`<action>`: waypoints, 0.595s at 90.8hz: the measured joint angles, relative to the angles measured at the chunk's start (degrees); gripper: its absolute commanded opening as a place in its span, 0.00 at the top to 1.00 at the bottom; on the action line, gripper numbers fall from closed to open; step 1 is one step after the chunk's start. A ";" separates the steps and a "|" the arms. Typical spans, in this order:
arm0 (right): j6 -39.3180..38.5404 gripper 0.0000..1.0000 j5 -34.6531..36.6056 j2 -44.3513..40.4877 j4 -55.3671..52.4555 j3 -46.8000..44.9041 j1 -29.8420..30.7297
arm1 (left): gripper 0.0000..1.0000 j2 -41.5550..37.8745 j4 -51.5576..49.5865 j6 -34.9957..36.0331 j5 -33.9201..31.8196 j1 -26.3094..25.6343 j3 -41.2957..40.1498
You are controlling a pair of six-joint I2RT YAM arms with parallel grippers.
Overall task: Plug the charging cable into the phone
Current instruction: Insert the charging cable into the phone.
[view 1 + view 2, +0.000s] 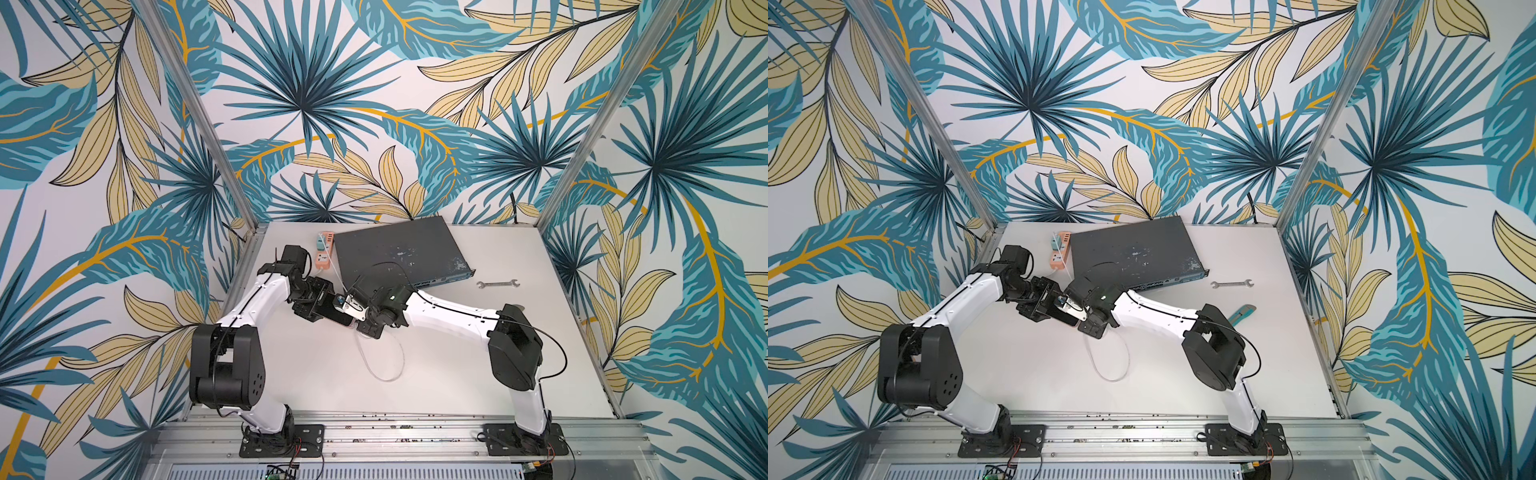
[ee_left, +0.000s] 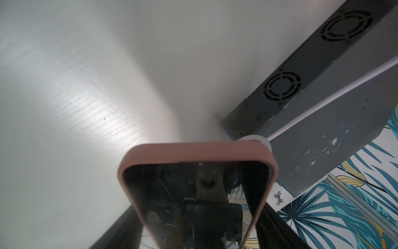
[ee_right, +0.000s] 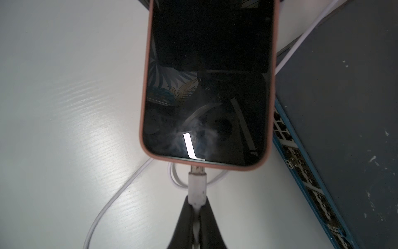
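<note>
Right claw (image 3: 197, 203) on charging cable (image 3: 197, 185): wrist-view only

Network switch (image 1: 395, 249) just beside phone (image 3: 206, 64)

Cut off by the view's edge past the right jaws: far end of the phone (image 3: 206, 86). Sunk partly into its port, depth unclear: metal tip of the charging cable (image 3: 197, 183). Between the left jaws, cropped: the opposite end. Too small in both top views to judge seating.
</note>
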 measured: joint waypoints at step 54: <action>0.85 1.00 -0.42 0.92 -1.60 1.70 -0.09 | 1.00 0.00 0.92 -0.57 -0.35 -0.20 -0.37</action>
